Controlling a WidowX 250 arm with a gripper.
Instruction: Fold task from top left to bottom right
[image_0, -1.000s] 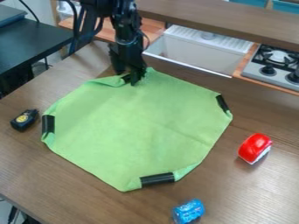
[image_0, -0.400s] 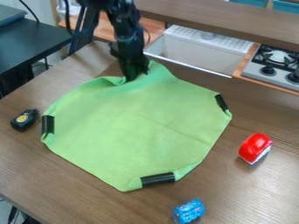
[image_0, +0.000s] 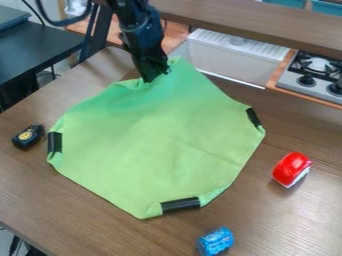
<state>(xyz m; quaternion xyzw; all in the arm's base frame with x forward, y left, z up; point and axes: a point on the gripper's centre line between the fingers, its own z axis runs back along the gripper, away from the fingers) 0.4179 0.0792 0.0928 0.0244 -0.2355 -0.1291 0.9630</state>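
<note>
The gripper (image_0: 152, 75) is at the top of the green cloth (image_0: 160, 145), shut on the cloth's far edge and holding it raised off the table. From there the fabric slopes down toward the viewer, its upper part lifted and wrinkled near the fingertips. The rest of the cloth lies spread on the wooden table. Black strips wrap its left, right and near corners.
A black and yellow tape measure (image_0: 28, 137) sits left of the cloth. To the right is a red object (image_0: 291, 169), and a blue can-like object (image_0: 216, 242) lies near the bottom. Behind stand a white sink (image_0: 234, 60) and a stove (image_0: 312, 80).
The gripper has risen with the cloth's far edge in its grasp. That upper part has come up off the table, while the left, right and near corners have stayed in place.
</note>
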